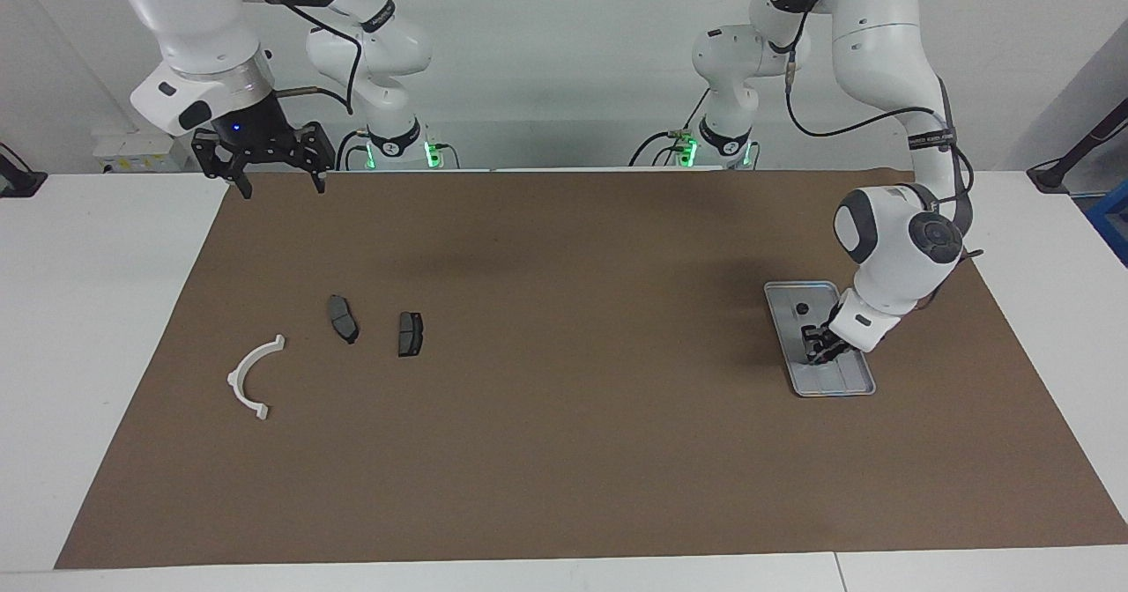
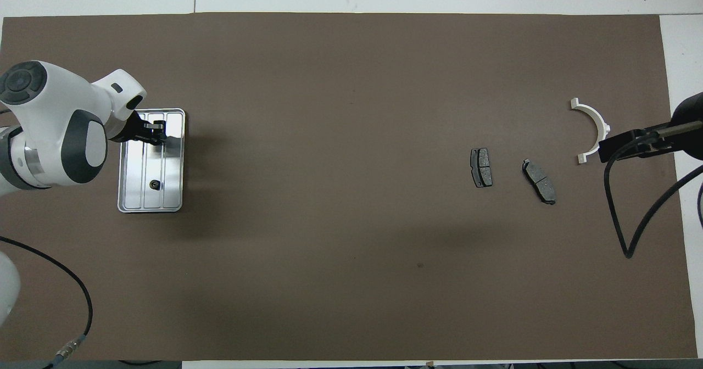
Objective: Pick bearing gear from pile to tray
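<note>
The silver tray [image 1: 844, 384] [image 2: 171, 193] lies on the brown mat at the left arm's end of the table. One small black bearing gear [image 1: 802, 308] [image 2: 155, 184] rests in the part of it nearer to the robots. My left gripper [image 1: 816, 353] [image 2: 157, 134] is low over the tray's other end, fingers drawn in on a small dark piece that looks like a second bearing gear. The pile at the right arm's end is a white curved bracket [image 1: 251, 376] [image 2: 596, 127] and two dark brake pads [image 1: 343, 318] [image 2: 540, 180]. My right gripper [image 1: 269, 172] [image 2: 618, 148] waits open, raised.
The brown mat [image 1: 564, 451] covers most of the white table. The second brake pad [image 1: 410, 334] [image 2: 481, 167] lies beside the first, toward the table's middle. A black cable [image 2: 626, 231] hangs from the right arm over the mat's edge.
</note>
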Controlling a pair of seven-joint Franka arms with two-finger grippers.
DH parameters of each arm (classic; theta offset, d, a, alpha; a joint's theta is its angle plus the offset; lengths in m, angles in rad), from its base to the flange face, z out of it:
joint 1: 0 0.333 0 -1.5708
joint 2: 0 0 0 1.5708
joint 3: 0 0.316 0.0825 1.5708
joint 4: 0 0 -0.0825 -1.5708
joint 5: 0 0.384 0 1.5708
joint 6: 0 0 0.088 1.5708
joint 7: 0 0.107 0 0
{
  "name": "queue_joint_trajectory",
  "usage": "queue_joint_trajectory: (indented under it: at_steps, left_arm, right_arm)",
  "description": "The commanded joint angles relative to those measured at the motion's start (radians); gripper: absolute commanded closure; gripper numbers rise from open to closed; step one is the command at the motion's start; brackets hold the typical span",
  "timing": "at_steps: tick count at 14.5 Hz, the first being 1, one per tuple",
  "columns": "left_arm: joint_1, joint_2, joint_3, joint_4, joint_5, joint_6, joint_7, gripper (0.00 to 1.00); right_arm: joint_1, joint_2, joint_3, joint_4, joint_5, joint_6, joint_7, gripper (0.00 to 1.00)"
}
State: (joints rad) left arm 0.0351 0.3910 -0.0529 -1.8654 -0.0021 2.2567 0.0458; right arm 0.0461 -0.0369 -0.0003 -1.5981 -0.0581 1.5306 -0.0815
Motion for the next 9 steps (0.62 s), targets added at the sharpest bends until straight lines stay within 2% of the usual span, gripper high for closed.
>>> queue_joint_trajectory:
  at_steps: [1, 4, 5, 6, 7, 8, 9]
  left_arm:
    - [0.016, -0.011, -0.007, -0.049, -0.004, 0.058, 0.042, 0.99]
    - [0.023, -0.014, -0.007, -0.061, -0.004, 0.061, 0.042, 0.92]
    - [0.023, -0.014, -0.007, -0.060, -0.004, 0.057, 0.046, 0.83]
    - [0.026, -0.014, -0.007, -0.055, -0.004, 0.052, 0.046, 0.53]
    - [0.029, -0.014, -0.007, -0.048, -0.004, 0.049, 0.046, 0.15]
    - [0.028, -0.017, -0.007, -0.035, -0.004, 0.034, 0.045, 0.00]
    - [0.031, -0.023, -0.007, -0.012, -0.006, -0.003, 0.046, 0.00]
  right_arm:
    - [-0.012, -0.009, 0.013, -0.006, 0.023, -0.004, -0.001, 0.00]
    - [-0.012, -0.009, 0.013, -0.006, 0.027, -0.004, 0.002, 0.00]
    - [-0.011, -0.011, 0.013, -0.006, 0.027, -0.006, 0.002, 0.00]
    - [-0.009, -0.012, 0.013, -0.006, 0.027, -0.010, 0.002, 0.00]
    - [-0.009, -0.012, 0.013, -0.006, 0.027, -0.010, 0.002, 0.00]
    - [-0.008, -0.012, 0.013, -0.005, 0.027, -0.009, 0.003, 0.00]
    - [-0.009, -0.012, 0.013, -0.006, 0.027, -0.009, 0.002, 0.00]
